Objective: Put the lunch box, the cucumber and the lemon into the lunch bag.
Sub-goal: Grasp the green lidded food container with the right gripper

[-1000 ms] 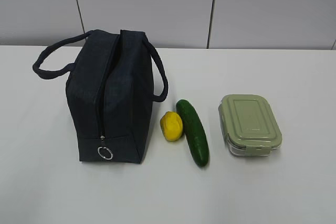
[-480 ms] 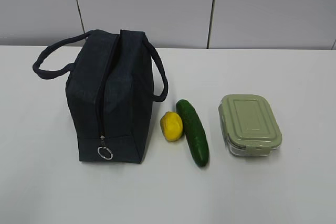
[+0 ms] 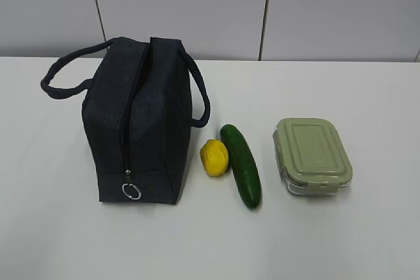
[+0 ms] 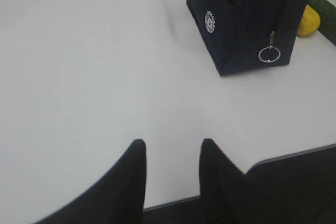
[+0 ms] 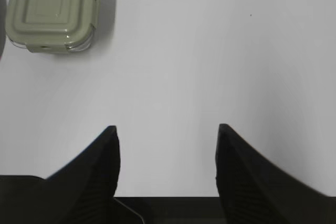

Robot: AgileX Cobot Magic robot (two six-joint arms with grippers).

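Navy fabric lunch bag [image 3: 141, 122], boxy, two loop handles, stands at left on the white table [image 3: 367, 240]; top zipper reads as open, slider with its silver ring pull [image 3: 131, 191] hanging at the near end. Judgement: soft walls will give under a push, so one gripper should steady the bag while the other draws the ring; the ring is thin and may slip. Just right of the bag lies the small bright yellow lemon [image 3: 214, 157], touching or nearly touching the long dark green cucumber [image 3: 241, 165], which lies lengthwise toward the camera. Judgement: lemon is light but round and likely to roll, so grip across its short axis; cucumber is stiff and smooth-skinned, so take it mid-length across its width. Further right, apart from the cucumber, sits the clear rectangular lunch box with sage-green clip lid [image 3: 312, 156]; rigid, probably heaviest, best held across the short sides. Left gripper [image 4: 169, 145] hangs over bare table near the edge, fingers parted, empty. Right gripper [image 5: 167, 129] likewise spread wide, empty, short of the lunch box.
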